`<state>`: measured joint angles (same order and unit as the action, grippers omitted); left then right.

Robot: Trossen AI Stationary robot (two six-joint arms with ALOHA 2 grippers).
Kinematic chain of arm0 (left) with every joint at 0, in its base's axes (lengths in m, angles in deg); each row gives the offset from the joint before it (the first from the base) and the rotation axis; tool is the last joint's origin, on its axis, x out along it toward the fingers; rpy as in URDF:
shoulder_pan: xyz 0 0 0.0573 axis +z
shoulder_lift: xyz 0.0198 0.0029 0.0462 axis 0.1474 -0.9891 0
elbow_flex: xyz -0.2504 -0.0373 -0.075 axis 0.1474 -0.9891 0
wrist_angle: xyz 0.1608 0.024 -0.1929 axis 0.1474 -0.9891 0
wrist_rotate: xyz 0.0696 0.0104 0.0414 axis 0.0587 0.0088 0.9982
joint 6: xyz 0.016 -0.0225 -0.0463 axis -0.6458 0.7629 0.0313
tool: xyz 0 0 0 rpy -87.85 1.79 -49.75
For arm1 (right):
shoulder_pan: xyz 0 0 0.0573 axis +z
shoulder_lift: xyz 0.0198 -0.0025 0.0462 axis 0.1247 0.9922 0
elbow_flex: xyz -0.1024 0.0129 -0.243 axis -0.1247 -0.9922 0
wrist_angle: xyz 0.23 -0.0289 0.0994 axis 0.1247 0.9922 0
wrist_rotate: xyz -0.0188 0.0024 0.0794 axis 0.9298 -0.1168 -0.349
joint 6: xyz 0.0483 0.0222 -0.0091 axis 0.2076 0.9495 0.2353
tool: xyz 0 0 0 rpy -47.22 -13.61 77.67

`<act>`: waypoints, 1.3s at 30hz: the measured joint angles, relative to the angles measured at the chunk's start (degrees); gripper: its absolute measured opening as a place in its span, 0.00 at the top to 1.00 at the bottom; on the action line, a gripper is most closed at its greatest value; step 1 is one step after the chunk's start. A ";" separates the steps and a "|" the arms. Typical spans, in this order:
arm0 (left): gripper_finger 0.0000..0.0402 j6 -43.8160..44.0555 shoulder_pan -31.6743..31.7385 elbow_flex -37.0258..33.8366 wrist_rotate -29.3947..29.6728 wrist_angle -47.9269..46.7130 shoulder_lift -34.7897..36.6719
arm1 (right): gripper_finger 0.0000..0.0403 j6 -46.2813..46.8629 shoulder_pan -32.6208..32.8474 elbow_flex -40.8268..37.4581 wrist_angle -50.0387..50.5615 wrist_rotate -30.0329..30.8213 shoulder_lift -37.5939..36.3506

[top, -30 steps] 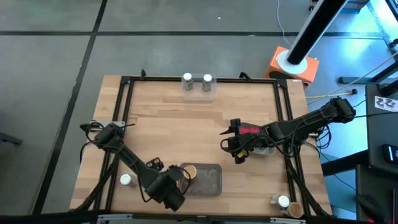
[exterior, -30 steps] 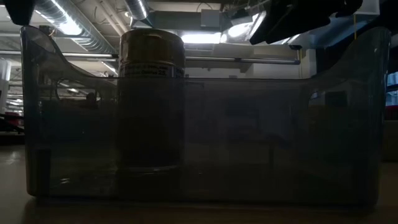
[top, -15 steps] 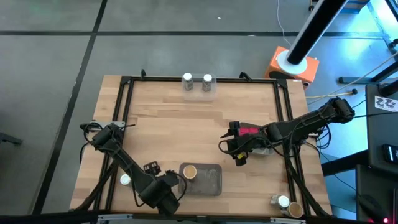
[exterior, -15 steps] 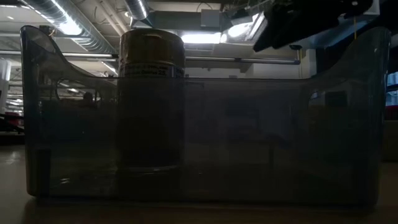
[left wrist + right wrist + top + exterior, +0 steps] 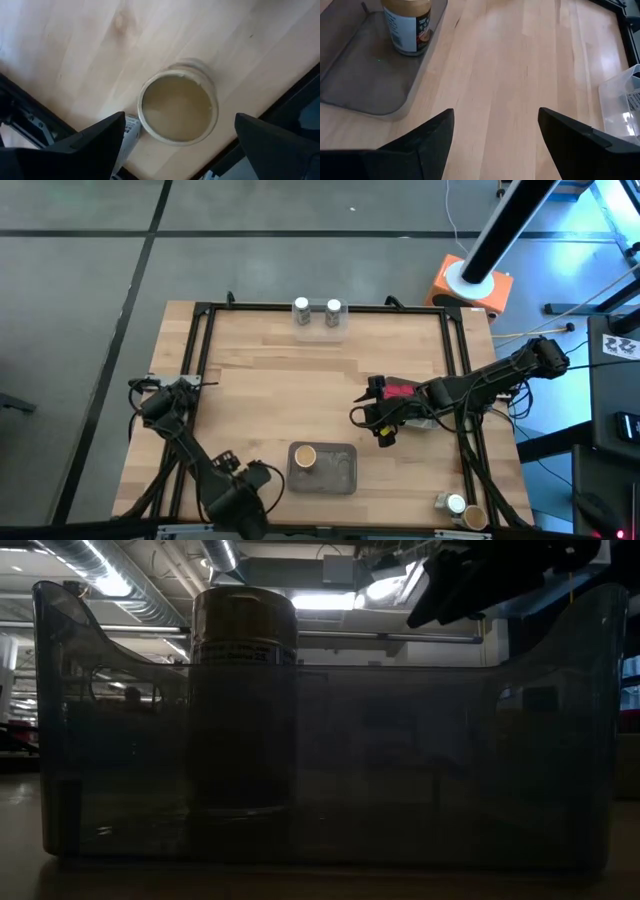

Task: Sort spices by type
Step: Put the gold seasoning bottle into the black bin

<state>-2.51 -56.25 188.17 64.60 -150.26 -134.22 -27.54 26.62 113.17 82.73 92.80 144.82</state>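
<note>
Now left hand [image 5: 238, 498] off grey tray [image 5: 340, 480], over white-capped jar [image 5: 177, 107].

Spice containers, as visible:

- Tan-topped jar [image 5: 306, 456]: round, upright, printed label on its side; stands at one end of a grey tray [image 5: 340, 478] near the front of the tabletop [image 5: 300, 380].
- Two white-capped jars [image 5: 301, 308] and [image 5: 333, 309]: upright, side by side, apart, at the far edge.
- White-capped jar [image 5: 177, 106]: upright on bare wood beside the black frame at the front left, seen from straight above.
- White-capped jar [image 5: 455, 504] and brown-topped jar [image 5: 475, 516]: upright, just beside each other at the front right corner.
</note>
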 joint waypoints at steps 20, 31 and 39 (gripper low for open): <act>0.11 1.06 -0.28 -6.62 0.55 1.94 1.26 | 0.28 0.20 0.00 0.00 -0.13 0.00 -0.02; 0.11 3.81 -0.04 -6.84 0.63 -0.09 3.56 | 0.28 0.20 0.00 0.00 -0.17 -0.02 -0.02; 0.11 7.46 0.18 -6.84 1.63 0.02 8.58 | 0.28 0.20 0.00 0.00 -0.27 -0.02 -0.02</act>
<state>4.95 -56.08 181.34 66.23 -150.23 -125.64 -27.34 26.62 113.17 82.46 92.78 144.80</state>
